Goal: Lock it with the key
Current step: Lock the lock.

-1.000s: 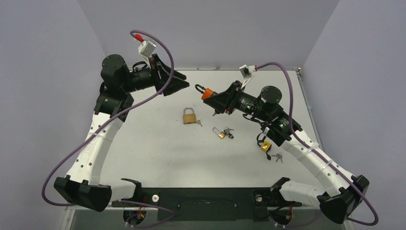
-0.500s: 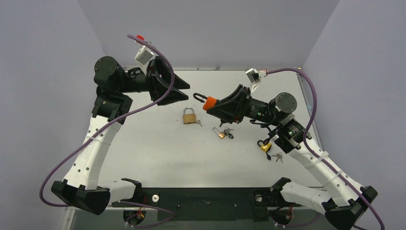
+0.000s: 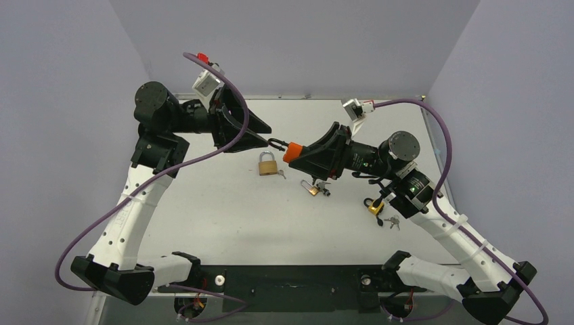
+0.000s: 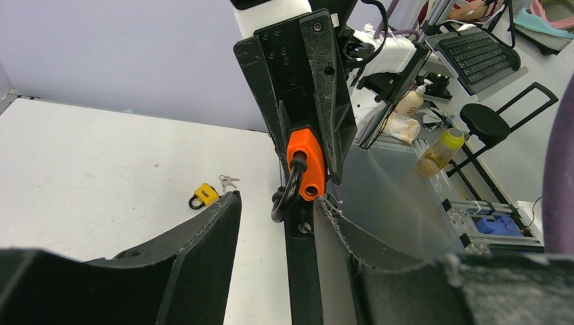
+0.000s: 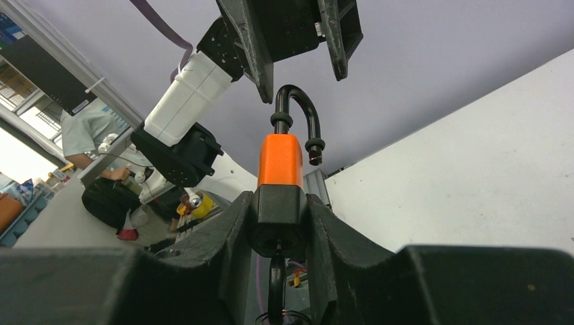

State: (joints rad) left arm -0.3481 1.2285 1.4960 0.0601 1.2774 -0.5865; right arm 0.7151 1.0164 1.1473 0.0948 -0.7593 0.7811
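Note:
An orange padlock (image 3: 292,150) with a black base and an open black shackle (image 3: 276,143) is held in the air above the table's middle. My right gripper (image 3: 300,153) is shut on its black base (image 5: 280,210), shackle pointing at the left arm. A dark key (image 5: 276,281) hangs from the lock's underside between the right fingers. My left gripper (image 3: 268,135) is open, its fingertips on either side of the shackle's (image 4: 287,196) free end, and I see a gap on both sides. The right wrist view shows the left fingers (image 5: 256,40) just above the shackle (image 5: 296,108).
On the table lie a brass padlock (image 3: 268,164) with a key, a small brass padlock with keys (image 3: 313,187), and a yellow padlock (image 3: 375,207) with keys (image 3: 392,221) near the right arm. Purple cables loop over both arms.
The right arm swung the orange padlock toward the arm bases and higher. The left gripper came the same way until its fingertips met the shackle. Its jaws narrowed a little.

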